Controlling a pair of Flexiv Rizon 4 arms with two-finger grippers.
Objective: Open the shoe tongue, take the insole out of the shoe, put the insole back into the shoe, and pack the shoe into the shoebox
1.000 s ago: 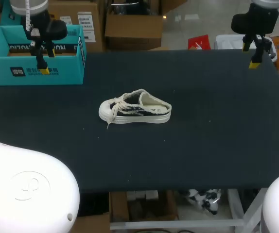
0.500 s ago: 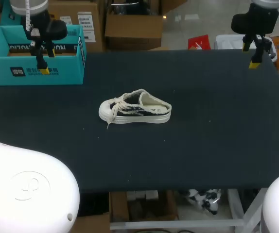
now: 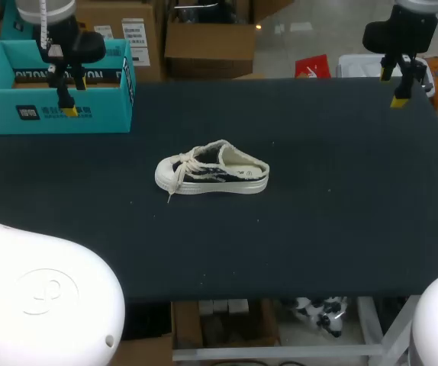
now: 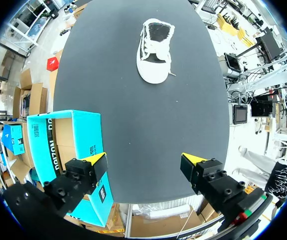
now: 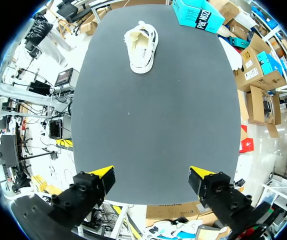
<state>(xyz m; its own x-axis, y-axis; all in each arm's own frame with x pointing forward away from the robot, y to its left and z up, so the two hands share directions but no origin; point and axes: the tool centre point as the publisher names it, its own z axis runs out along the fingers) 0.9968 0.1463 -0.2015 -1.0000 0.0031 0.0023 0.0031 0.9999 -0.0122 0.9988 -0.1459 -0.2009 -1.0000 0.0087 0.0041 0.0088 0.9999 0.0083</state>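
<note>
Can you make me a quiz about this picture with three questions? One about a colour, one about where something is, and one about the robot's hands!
1. What colour is the shoebox?
A red
B teal
C white

2. Where is the shoe?
A inside the shoebox
B hanging off the edge
C on the table, near its middle

3. How are the left gripper and the right gripper?
A both open, holding nothing
B both shut on the shoe
C left shut on the shoe, right open

Answers:
1 B: the box's walls are teal.
2 C: the shoe lies on the dark tabletop, apart from the box.
3 A: in each wrist view the yellow tips stand wide apart with only table between them.
</note>
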